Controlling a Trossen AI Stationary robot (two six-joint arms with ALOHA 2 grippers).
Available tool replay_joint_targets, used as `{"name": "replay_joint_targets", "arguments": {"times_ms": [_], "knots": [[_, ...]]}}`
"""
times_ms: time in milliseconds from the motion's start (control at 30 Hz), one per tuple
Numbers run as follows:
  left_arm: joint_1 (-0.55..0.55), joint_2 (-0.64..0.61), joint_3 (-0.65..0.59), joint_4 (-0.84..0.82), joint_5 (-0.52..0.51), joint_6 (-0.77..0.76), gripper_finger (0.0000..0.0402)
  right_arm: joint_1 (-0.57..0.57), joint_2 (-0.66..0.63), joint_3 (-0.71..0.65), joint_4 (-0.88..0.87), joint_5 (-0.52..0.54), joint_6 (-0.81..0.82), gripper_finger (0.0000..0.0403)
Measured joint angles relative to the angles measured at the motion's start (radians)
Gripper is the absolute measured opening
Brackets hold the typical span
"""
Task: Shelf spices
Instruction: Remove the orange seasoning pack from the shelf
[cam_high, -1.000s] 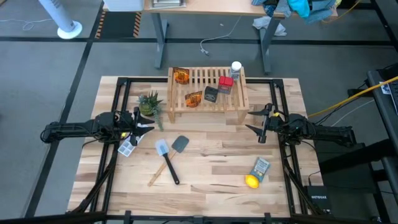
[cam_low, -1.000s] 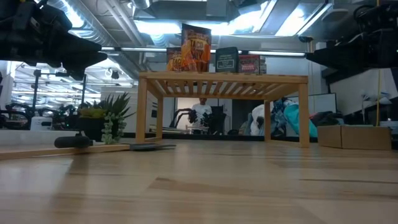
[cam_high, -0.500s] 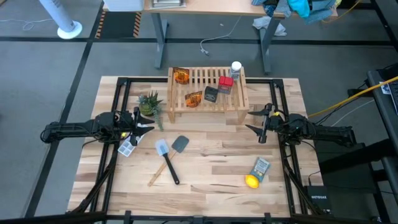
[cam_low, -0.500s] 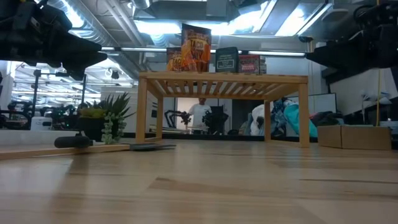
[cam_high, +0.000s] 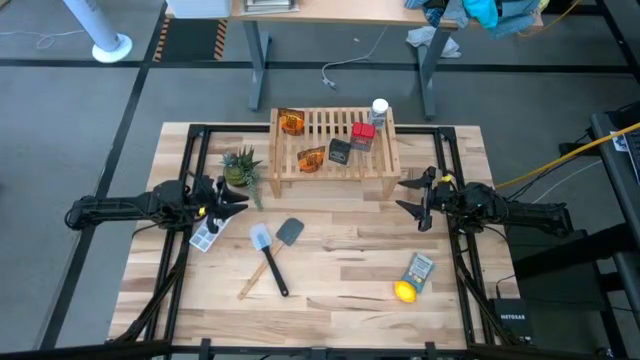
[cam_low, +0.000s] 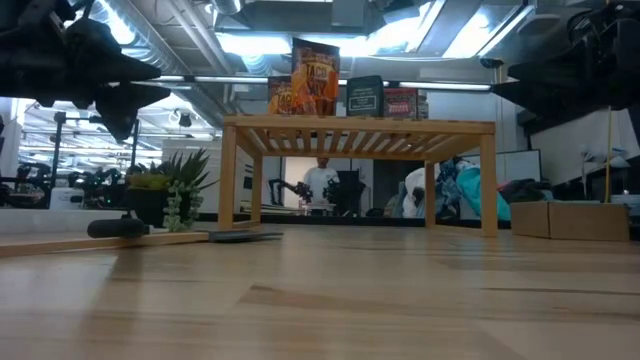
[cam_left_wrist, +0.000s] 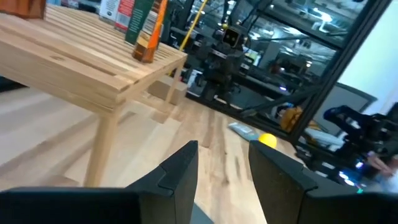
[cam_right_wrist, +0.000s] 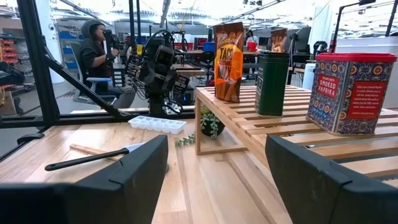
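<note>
The shelf (cam_high: 335, 172) stands at the table's far middle on its side legs. The spices all rest on its slatted top. There are two amber packets (cam_high: 291, 122) (cam_high: 312, 158), a black box (cam_high: 340, 151), a red box (cam_high: 362, 134) and a white-capped bottle (cam_high: 379, 110). My left gripper (cam_high: 238, 198) hovers open near the shelf's left leg, by the plant. In the left wrist view it (cam_left_wrist: 224, 168) points past the shelf. My right gripper (cam_high: 406, 195) hovers open just off the shelf's right leg. In the right wrist view it (cam_right_wrist: 217, 174) points across the table, left of the red box (cam_right_wrist: 348, 93).
A small potted plant (cam_high: 240, 165) stands left of the shelf. An ice tray (cam_high: 205, 238) and two spatulas (cam_high: 262, 240) (cam_high: 290, 232) lie in front of it. A grey-blue packet (cam_high: 419, 268) and a lemon (cam_high: 404, 291) lie near right. A person (cam_right_wrist: 93, 43) sits beyond the table.
My left gripper has turned a little about its wrist while hovering in the same place. The spices and the shelf have stayed where they were.
</note>
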Motion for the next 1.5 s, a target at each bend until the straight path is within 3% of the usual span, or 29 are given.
{"name": "replay_joint_targets", "arguments": {"times_ms": [167, 367, 533, 700, 933, 1200, 1500], "knots": [[0.000, 0.002, 0.000, 0.034, 0.012, 0.043, 0.0137, 0.000, 0.000, 0.000, 0.000, 0.000, 0.000, 0.0277], [0.000, 0.078, 0.000, 0.216, 0.045, 0.185, 0.0137, 0.000, 0.000, 0.000, -0.001, 0.000, 0.030, 0.0277], [0.000, 0.228, 0.000, 0.384, 0.045, 0.221, 0.0147, 0.000, 0.000, 0.000, -0.002, 0.001, 0.046, 0.0277], [0.000, 0.432, 0.006, 0.500, 0.045, 0.250, 0.0186, 0.000, 0.000, 0.000, -0.002, 0.002, 0.046, 0.0277], [0.003, 0.692, 0.130, 0.663, 0.007, 0.471, 0.0231, 0.000, 0.000, 0.000, -0.004, 0.003, 0.046, 0.0277], [0.015, 0.888, 0.333, 0.612, -0.045, 0.620, 0.0230, 0.000, 0.002, 0.000, -0.007, 0.003, 0.046, 0.0277], [0.151, 1.095, 0.500, 0.545, -0.076, 0.646, 0.0224, 0.000, 0.002, 0.000, -0.021, 0.004, 0.046, 0.0277]]}}
